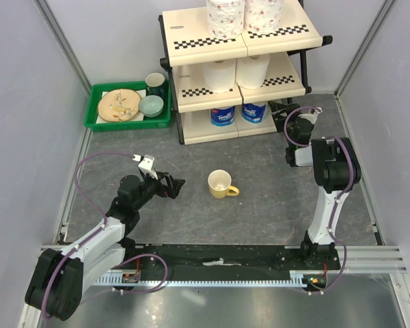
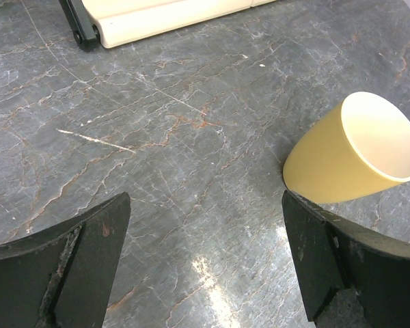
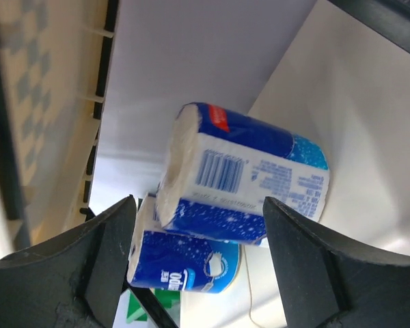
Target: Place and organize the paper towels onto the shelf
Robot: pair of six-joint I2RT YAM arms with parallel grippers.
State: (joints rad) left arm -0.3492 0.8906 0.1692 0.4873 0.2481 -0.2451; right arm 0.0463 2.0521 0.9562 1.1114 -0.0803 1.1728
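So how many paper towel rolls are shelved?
6: two floral white paper rolls on the cream shelf's top tier, two plain white rolls mid-tier, two blue-wrapped rolls at the bottom.

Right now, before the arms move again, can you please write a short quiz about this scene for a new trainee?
1. True or false: the yellow ceramic mug sits on the three-tier cream shelf with checkered edges.
2. Which tier holds the two blue-wrapped paper rolls? A. top B. middle C. bottom
3. Fill in: altogether, ____ paper rolls sit on the shelf.
Key: 1 false, the mug is on the grey table; 2 C; 3 six.
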